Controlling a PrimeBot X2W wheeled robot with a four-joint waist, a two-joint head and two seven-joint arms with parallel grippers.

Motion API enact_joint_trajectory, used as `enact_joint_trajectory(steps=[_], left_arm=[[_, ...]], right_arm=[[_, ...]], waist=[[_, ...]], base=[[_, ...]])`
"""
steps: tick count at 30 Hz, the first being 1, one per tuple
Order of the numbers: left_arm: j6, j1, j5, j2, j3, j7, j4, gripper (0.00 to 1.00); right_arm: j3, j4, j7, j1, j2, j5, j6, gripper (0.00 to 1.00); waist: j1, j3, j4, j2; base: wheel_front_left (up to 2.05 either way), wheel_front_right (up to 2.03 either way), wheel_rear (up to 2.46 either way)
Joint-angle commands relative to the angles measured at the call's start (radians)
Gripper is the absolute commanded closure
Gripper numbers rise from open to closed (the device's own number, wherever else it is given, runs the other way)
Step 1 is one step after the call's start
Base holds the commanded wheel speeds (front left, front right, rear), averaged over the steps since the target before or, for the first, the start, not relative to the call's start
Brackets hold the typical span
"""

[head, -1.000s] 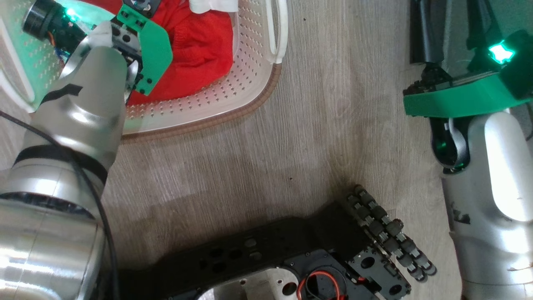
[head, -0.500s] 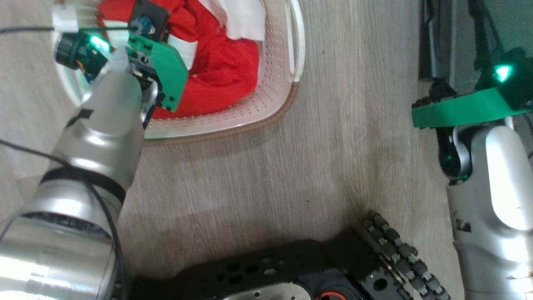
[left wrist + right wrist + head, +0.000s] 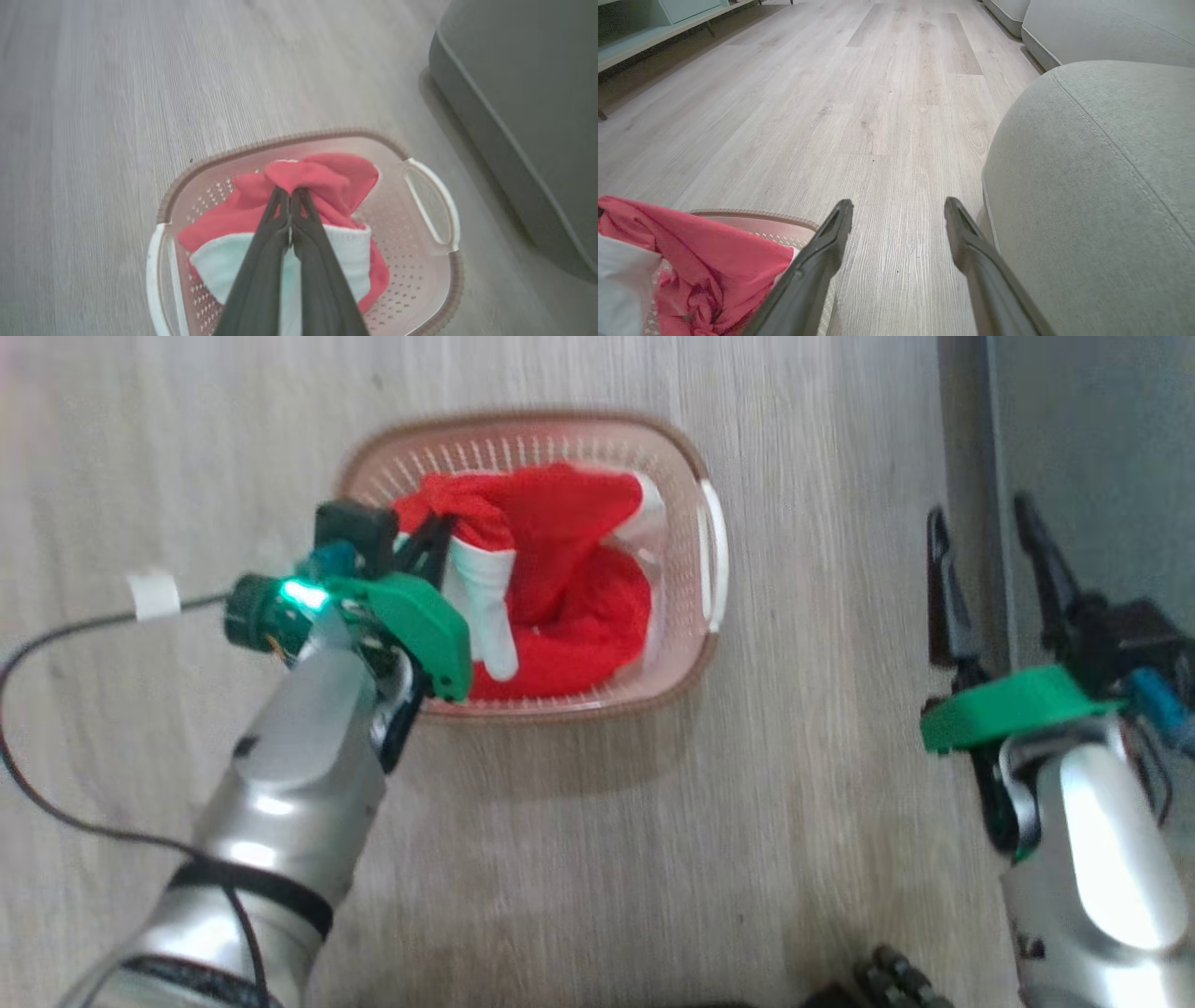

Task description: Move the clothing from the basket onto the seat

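Risen since a second ago, my left hand (image 3: pixel 289 196) pinches the red garment (image 3: pixel 327 170) by a fold, its tail still in the basket (image 3: pixel 327 135); a snagged hem could drag that along. My right hand (image 3: pixel 897 205) hangs spread beside the seat (image 3: pixel 1101 186).

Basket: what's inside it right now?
Red-and-white clothing, bunched, with the left claw shut on its top fold. Perforated basket wall shows around it; anything under the fabric is covered.

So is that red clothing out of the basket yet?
Not yet: the left gripper is shut on a fold of clothing, but most lies inside the basket.
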Motion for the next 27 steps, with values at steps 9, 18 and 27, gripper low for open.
enact_joint_trajectory(steps=[9, 18, 27], left_arm=[[0.041, 0.231, 0.010, 0.033, 0.112, -0.014, -0.299, 1.00], [0.063, 0.435, 0.040, 0.053, 0.199, -0.014, -0.502, 1.00], [0.073, 0.533, 0.044, 0.057, 0.260, -0.014, -0.565, 1.00]], right_arm=[[0.006, 0.017, -0.006, 0.117, 0.008, -0.017, 0.000, 0.00], [0.004, 0.052, -0.006, 0.200, 0.000, -0.029, 0.000, 0.00], [0.003, 0.081, -0.006, 0.251, -0.010, -0.038, 0.000, 0.00]], waist=[[0.0001, -0.292, 0.092, -0.0001], [0.0001, -0.439, 0.100, -0.0001], [0.0001, -0.528, 0.097, -0.0001]], base=[[0.00, 0.00, 0.00], [0.00, 0.00, 0.00], [0.00, 0.00, 0.00]])
